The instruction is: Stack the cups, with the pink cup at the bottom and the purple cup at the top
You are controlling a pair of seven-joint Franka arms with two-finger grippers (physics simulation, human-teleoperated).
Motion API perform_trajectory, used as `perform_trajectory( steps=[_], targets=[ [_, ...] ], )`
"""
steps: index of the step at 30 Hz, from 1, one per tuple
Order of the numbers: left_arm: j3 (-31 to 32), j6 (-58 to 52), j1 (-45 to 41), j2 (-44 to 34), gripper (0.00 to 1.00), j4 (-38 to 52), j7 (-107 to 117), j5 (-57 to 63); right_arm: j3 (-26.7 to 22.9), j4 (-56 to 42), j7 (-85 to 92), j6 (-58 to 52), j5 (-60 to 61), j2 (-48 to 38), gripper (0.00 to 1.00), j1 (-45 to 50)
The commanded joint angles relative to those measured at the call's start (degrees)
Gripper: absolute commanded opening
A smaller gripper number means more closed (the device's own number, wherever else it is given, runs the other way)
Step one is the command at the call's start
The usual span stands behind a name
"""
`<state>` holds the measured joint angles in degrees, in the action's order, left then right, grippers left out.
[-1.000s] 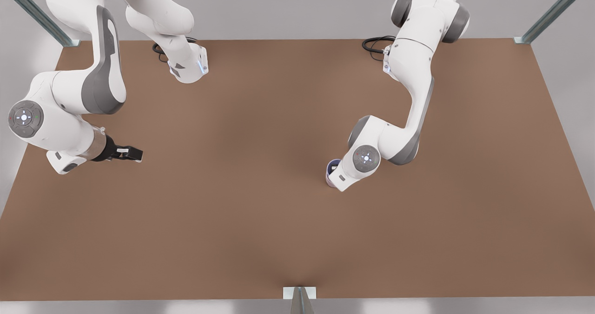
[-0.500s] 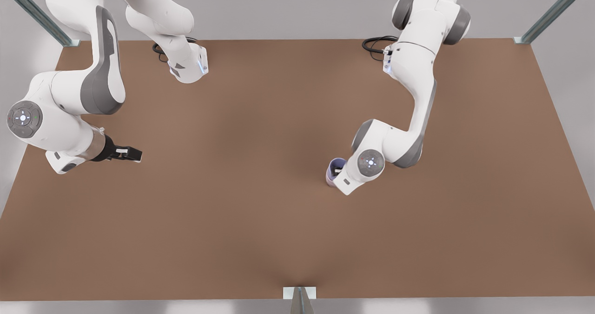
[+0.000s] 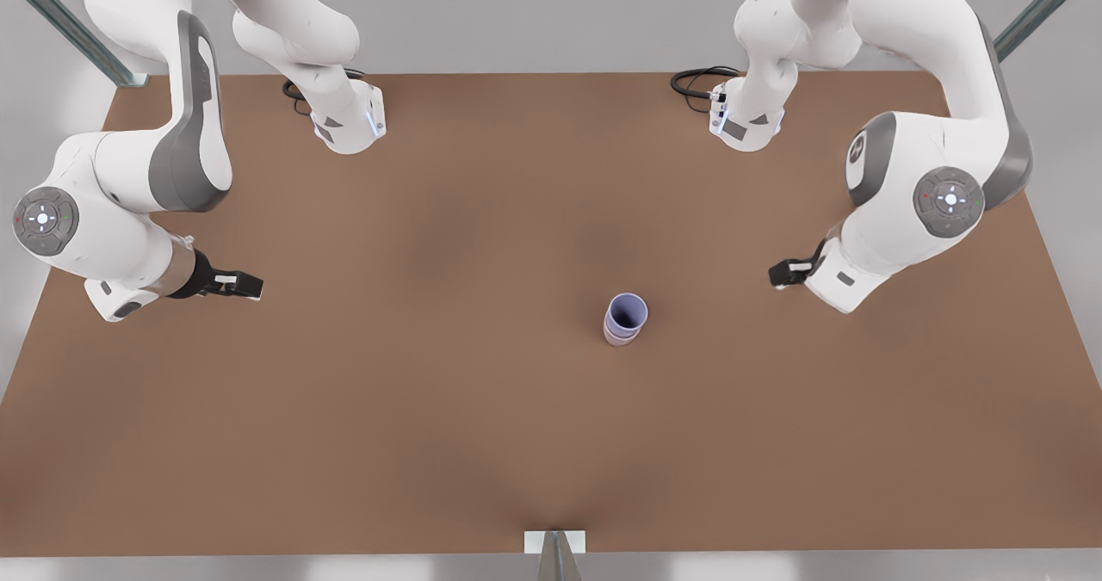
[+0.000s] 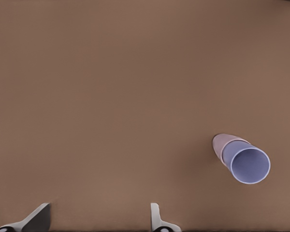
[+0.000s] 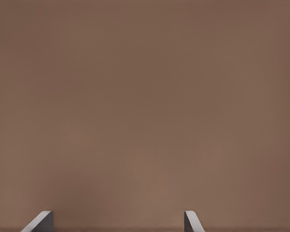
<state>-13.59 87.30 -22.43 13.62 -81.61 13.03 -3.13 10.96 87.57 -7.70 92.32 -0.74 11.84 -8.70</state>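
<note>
In the front view, the purple cup sits inside the pink cup, and only a low pink band shows under the lavender wall. The stack stands upright on the brown table, a little to the front view's right of the middle. The left gripper hangs near the stack on the front view's right and does not touch it. The right gripper waits well apart on the front view's left. To my judgement the task is done, so the main risk is any new motion. If the nearer arm sweeps low toward the centre, it can strike the light stack and tip it or push it away. In the left wrist view, the left gripper has its fingers apart and holds nothing. The purple cup looks well seated in the pink cup, but I cannot tell if it sits fully down. A loose fit could let it rock when it is bumped. In the right wrist view, the right gripper also has its fingers spread over bare table, so it is little danger.
</note>
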Motion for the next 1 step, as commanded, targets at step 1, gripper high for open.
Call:
perform_trajectory(
  steps=[1],
  targets=[
    [0.14, -4.78, 0.19, -0.53, 1.0, 0.05, -15.06, 1.55, 0.02, -0.03, -0.21, -0.03, 0.03, -0.06, 1.0, 0.0]
  ],
)
